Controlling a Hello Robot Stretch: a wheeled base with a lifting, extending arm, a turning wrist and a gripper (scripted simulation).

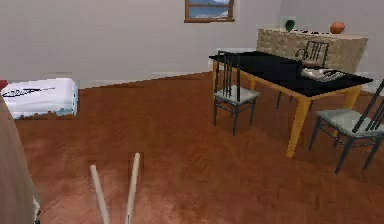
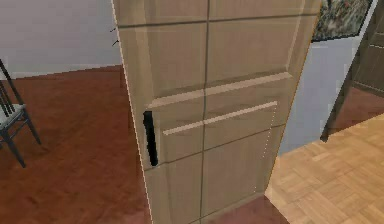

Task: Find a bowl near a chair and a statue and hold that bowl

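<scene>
Noted on black-topped table (image 1: 265, 65), forward view's right: shallow grey bowl-like thing (image 1: 322, 73), with grey-seated chair (image 1: 236, 94) drawn up at near side. Orientation and long axis not discernible. Close across arm side view: panelled wooden door (image 2: 215, 100), dark handle (image 2: 150, 138); gripper state: cannot tell.

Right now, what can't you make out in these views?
- Forward view: pale grey thing on the black-topped, yellow-legged table: too small to call a bowl.
- Forward view: green blob and orange ball on the pale wooden sideboard: too small to name.
- Arm side view: pale wooden panelled door hides the room behind; dark-framed chair cut by left edge.
</scene>
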